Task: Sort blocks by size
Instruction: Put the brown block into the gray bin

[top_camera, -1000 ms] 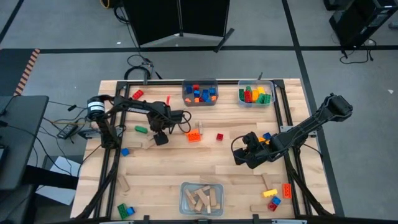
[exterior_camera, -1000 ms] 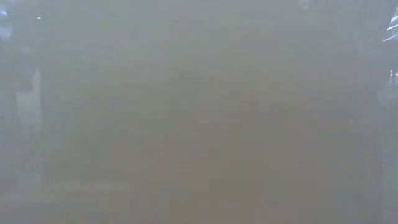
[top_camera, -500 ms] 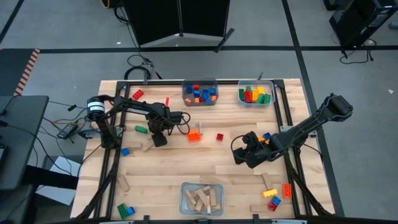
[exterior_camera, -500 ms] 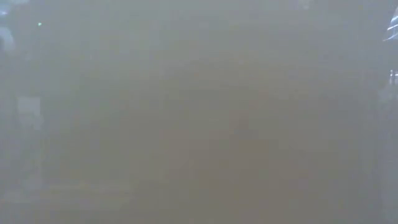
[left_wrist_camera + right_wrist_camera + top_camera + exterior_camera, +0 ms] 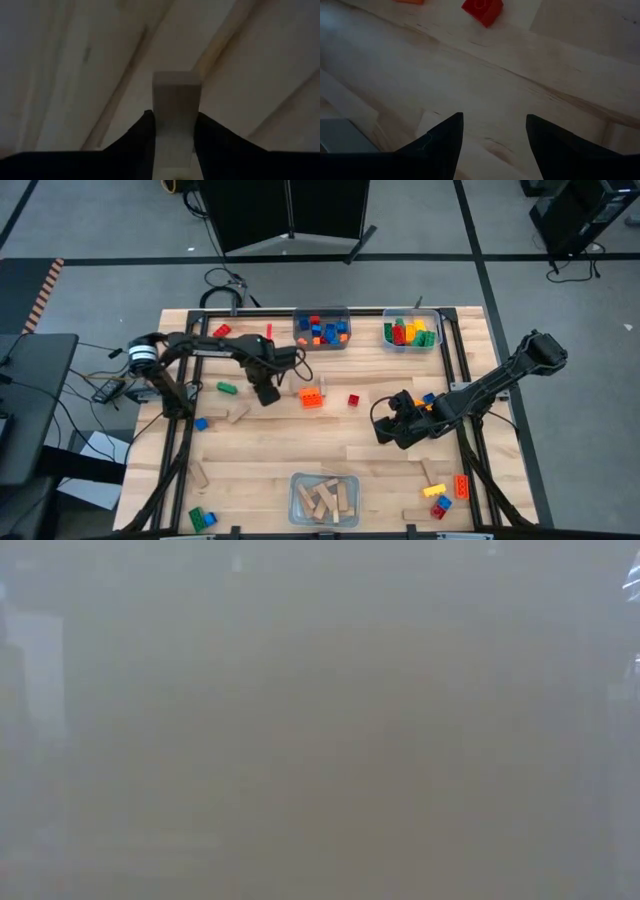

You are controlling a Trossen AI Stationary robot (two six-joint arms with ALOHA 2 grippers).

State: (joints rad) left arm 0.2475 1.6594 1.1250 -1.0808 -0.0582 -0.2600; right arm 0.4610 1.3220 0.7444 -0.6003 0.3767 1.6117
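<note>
My left gripper [image 5: 265,392] is left of the table's middle, shut on a tan wooden block [image 5: 176,95]. In the high view the gripper hides that block. Loose blocks lie near it: an orange brick [image 5: 313,397], a red brick [image 5: 353,400], a green brick [image 5: 227,388] and another tan block [image 5: 238,414]. My right gripper [image 5: 384,430] hangs open over bare wood right of the middle, nothing between its fingers [image 5: 492,135]. The red brick [image 5: 482,10] lies ahead of it. The low view shows only a grey blur. My left gripper pinches the tan wooden block by its two long sides [image 5: 176,127] between its two fingers. The fingers lie along the block, and its free end [image 5: 176,82] sticks out past the fingertips. It is clear of the table.
Two clear bins of coloured bricks [image 5: 321,330] [image 5: 411,332] stand at the far edge, and a bin of wooden blocks [image 5: 323,498] at the near edge. More loose blocks lie near the right corner [image 5: 440,492] and the left corner [image 5: 202,518]. A black frame rail [image 5: 455,360] runs along the table's right side.
My left gripper has moved a little toward the table's far edge and to the right, and its arm has swung with it. My right gripper has kept still.
</note>
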